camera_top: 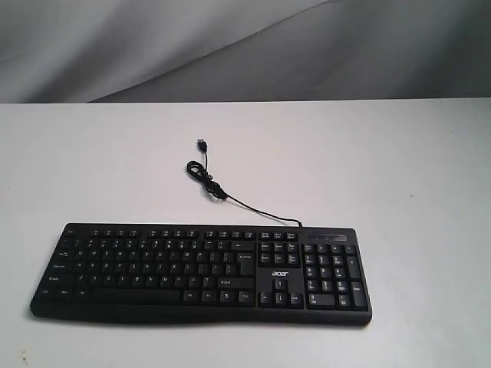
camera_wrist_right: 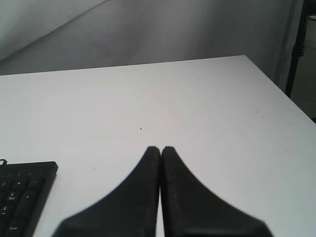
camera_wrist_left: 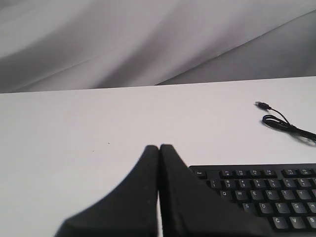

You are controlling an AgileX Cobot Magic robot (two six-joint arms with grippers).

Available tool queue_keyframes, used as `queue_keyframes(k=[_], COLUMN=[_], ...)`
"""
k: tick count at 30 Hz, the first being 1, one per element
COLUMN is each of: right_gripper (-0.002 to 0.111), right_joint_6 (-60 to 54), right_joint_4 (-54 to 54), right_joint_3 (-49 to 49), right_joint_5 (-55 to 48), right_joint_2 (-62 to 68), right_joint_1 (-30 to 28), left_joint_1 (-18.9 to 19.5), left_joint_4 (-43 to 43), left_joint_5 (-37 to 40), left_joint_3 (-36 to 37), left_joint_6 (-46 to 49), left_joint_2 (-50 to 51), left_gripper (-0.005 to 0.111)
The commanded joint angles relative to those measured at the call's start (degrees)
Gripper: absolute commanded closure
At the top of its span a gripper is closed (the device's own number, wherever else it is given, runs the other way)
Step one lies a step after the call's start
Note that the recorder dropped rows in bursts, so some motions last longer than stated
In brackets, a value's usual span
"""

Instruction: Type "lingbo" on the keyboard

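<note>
The black keyboard [camera_top: 203, 272] with white legends and an acer logo lies near the table's front edge in the exterior view. Its thin cable [camera_top: 230, 198] loops back to a loose USB plug [camera_top: 201, 143]. Neither arm shows in the exterior view. In the left wrist view my left gripper [camera_wrist_left: 159, 147] is shut, empty, above bare table just off the keyboard's Esc corner [camera_wrist_left: 256, 195]. In the right wrist view my right gripper [camera_wrist_right: 160, 148] is shut, empty, over bare table beside the keyboard's number-pad end [camera_wrist_right: 22, 195].
The white table [camera_top: 383, 169] ends at a back edge against a grey cloth backdrop [camera_top: 245, 46]. The right wrist view shows the table's side edge [camera_wrist_right: 284, 94] with a dark stand [camera_wrist_right: 296, 49] beyond it. The cable coil [camera_wrist_left: 284, 124] lies behind the keyboard.
</note>
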State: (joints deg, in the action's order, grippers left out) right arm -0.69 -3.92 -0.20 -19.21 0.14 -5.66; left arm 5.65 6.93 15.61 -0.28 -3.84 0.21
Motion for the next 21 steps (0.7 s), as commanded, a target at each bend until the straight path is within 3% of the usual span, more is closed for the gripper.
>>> queue_keyframes(k=[1,15,18,21], right_gripper=[0.108,0.108,0.108,0.108], right_joint_6=[-0.15,-0.15,-0.15,-0.47], right_joint_4=[0.3,0.39,0.97,0.27], right_joint_3=[0.2,0.2,0.2,0.2], right_joint_5=[0.03,0.48,9.37,10.99], right_joint_2=[-0.14,-0.14,-0.14,-0.14], right_joint_1=[-0.22,-0.22,-0.22,-0.22], left_joint_1=[0.06,0.06,0.06,0.06], left_joint_4=[-0.21,-0.21,-0.21,-0.21], left_joint_5=[-0.39,-0.39,-0.39,-0.39], left_joint_3=[0.28,0.28,0.28,0.28], left_joint_6=[-0.12,-0.12,-0.12,-0.12], left_joint_2=[-0.21,-0.21,-0.21,-0.21], left_gripper=[0.106,0.106,0.106,0.106])
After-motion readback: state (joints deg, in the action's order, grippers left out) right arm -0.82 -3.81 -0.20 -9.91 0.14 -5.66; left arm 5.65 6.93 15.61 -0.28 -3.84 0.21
